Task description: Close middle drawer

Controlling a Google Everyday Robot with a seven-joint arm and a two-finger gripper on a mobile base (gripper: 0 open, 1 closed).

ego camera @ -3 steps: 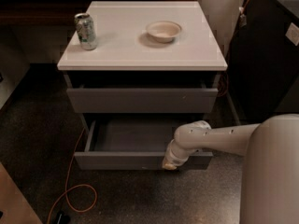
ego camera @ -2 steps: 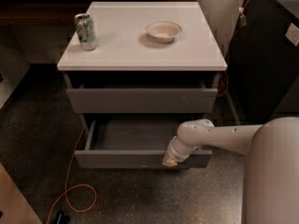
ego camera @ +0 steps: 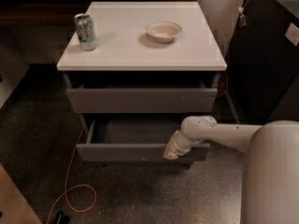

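Gripper (ego camera: pixel 170 154) sits low on the near side of the cabinet, its pale tip against the flat front of the middle drawer (ego camera: pixel 126 152), towards that front's right end. Whether it is spread or closed cannot be told, and nothing can be seen held in it. The white arm (ego camera: pixel 219 132) reaches in from the right and covers the drawer's right corner, while the robot's rounded white body (ego camera: pixel 271 171) hides the floor at near right.

The middle drawer is pulled out towards the near side, its shallow grey inside showing and largely in shadow. Above it the taller grey drawer front (ego camera: pixel 140 100) stands slightly out from under the white top (ego camera: pixel 121 52). Below the open drawer, whatever lies there is lost in the dark. On the top stand 1 can (ego camera: pixel 85 31) at far left and 1 bowl (ego camera: pixel 163 31) further right, well apart. An orange cable (ego camera: pixel 70 190) loops on the floor at near left.

Against 1.0 s ago, the drawer front lies a little farther in, and the gripper has gone in with it.
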